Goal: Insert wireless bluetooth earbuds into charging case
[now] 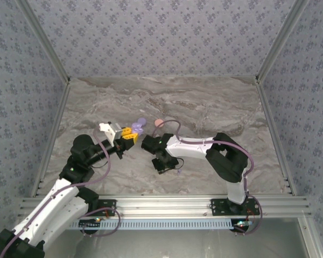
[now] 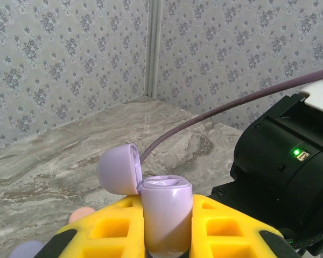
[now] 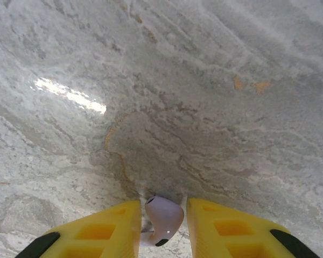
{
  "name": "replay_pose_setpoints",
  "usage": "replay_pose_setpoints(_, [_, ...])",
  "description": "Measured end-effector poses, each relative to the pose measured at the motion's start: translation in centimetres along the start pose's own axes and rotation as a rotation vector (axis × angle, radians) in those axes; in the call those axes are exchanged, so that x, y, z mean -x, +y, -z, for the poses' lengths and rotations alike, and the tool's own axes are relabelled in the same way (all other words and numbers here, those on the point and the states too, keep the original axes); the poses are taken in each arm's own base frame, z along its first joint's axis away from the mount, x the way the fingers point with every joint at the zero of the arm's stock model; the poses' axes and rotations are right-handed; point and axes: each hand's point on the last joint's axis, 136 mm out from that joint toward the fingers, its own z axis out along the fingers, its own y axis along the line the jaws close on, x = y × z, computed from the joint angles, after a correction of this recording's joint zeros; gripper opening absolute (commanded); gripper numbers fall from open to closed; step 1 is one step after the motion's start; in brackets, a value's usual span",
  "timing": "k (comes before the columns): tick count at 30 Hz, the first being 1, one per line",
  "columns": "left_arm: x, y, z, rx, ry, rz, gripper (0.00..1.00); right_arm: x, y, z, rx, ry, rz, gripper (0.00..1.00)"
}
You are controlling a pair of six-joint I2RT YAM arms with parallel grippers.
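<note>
My left gripper (image 2: 167, 203) is shut on a lilac charging case (image 2: 167, 226), held upright between the yellow fingers (image 2: 110, 228). Its lid (image 2: 117, 171) is flipped open to the left. In the top view this left gripper (image 1: 130, 134) holds the case (image 1: 139, 127) at the table's middle. A lilac earbud (image 3: 163, 217) sits between the yellow fingers (image 3: 105, 231) of my right gripper (image 3: 162, 208), which is still part open around it close above the marble. The earbud's stem points down-left. From above, the right gripper (image 1: 148, 144) is just right of the left one.
A pale pink round piece (image 1: 159, 122) lies on the marble table (image 1: 204, 107) behind the grippers, and it shows at the lower left as the pink piece (image 2: 81, 215). The right arm's black wrist (image 2: 282, 166) is close beside the held case. Patterned walls enclose the table.
</note>
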Motion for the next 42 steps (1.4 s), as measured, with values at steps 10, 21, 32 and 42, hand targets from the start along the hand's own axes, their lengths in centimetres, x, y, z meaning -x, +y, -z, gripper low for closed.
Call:
replay_pose_setpoints(10, [0.0, 0.0, 0.0, 0.000, 0.001, 0.001, 0.00, 0.1, 0.1, 0.0, 0.002, -0.002, 0.000, 0.30])
replay_pose_setpoints(21, [-0.1, 0.0, 0.0, 0.000, 0.004, 0.002, 0.00, 0.1, 0.0, 0.0, 0.001, -0.003, 0.005, 0.29])
replay_pose_setpoints(32, [-0.2, 0.0, 0.0, 0.001, 0.006, 0.003, 0.00, 1.5, 0.7, 0.8, 0.013, -0.055, 0.013, 0.31])
replay_pose_setpoints(42, [-0.2, 0.0, 0.0, 0.001, 0.006, 0.003, 0.00, 1.5, 0.7, 0.8, 0.013, -0.055, 0.012, 0.34])
